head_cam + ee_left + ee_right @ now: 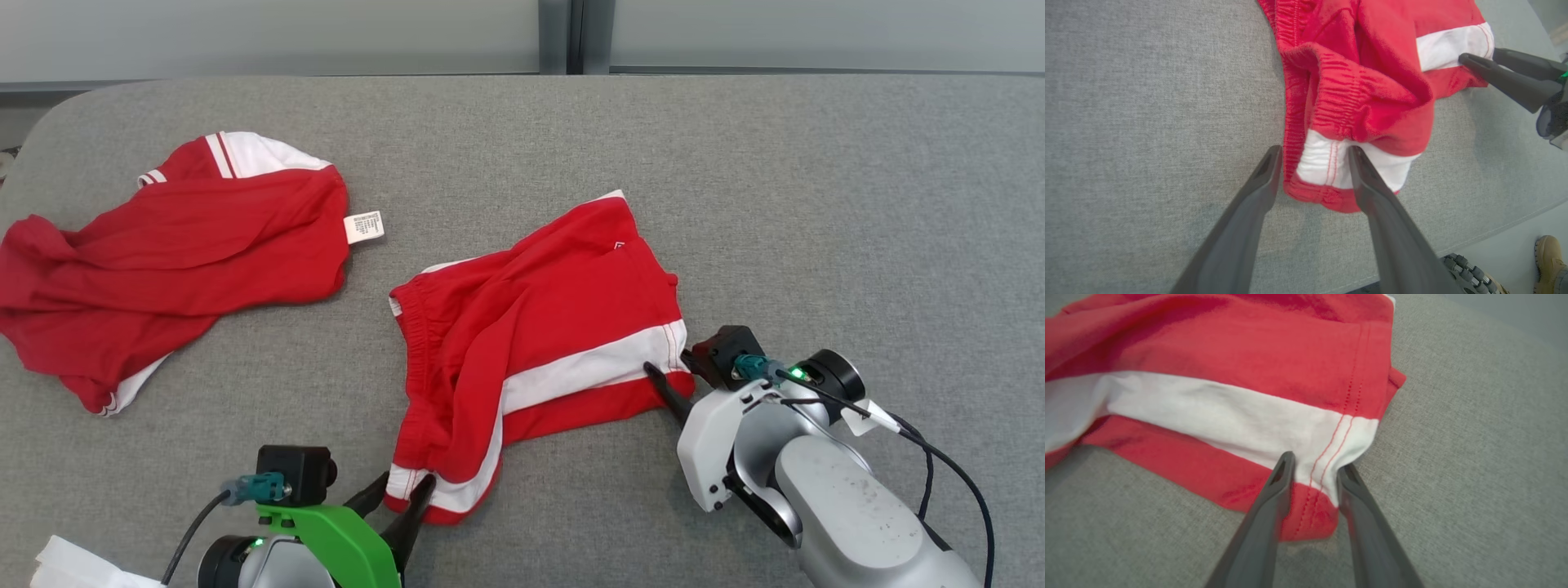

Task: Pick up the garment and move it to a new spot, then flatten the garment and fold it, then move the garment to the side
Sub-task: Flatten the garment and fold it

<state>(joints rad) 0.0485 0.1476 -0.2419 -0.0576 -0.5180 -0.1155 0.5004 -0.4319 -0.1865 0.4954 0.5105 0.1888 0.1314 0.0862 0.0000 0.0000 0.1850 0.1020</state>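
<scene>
Left gripper [1315, 149] is straddling the near corner of the red shorts [555, 327], jaws partly open, nothing pinched yet; right gripper [1316, 461] is bracketing the right hem likewise. I am taking two corners so the cloth, lying mid-table [735, 204], should lift spread.

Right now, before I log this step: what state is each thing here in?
Red shorts: crumpled, lying on the table, not lifted.
Second red garment: bunched, lying apart to the left.
Left gripper: fingers apart, straddling the shorts' near corner.
Right gripper: fingers either side of the hem corner; grip unclear.
</scene>
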